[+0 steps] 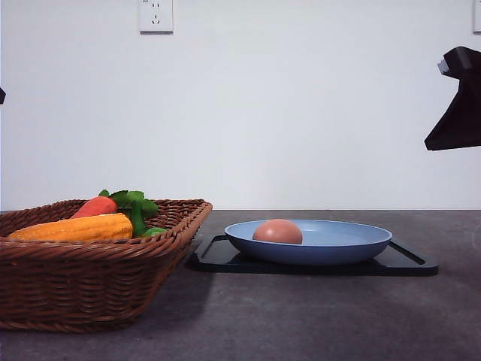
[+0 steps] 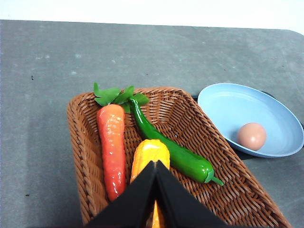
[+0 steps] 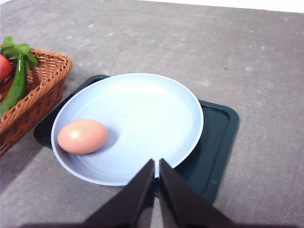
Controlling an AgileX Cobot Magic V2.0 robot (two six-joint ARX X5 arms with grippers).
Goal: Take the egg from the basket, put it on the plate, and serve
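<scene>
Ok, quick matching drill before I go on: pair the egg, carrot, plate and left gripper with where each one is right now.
Things:
1. egg
2. carrot
3. plate
4. left gripper

Places:
A. on the black tray
B. above the basket, fingers together
C. lying in the basket
D. lying on the plate, toward its basket side

Pairs: 1-D, 2-C, 3-A, 4-B
</scene>
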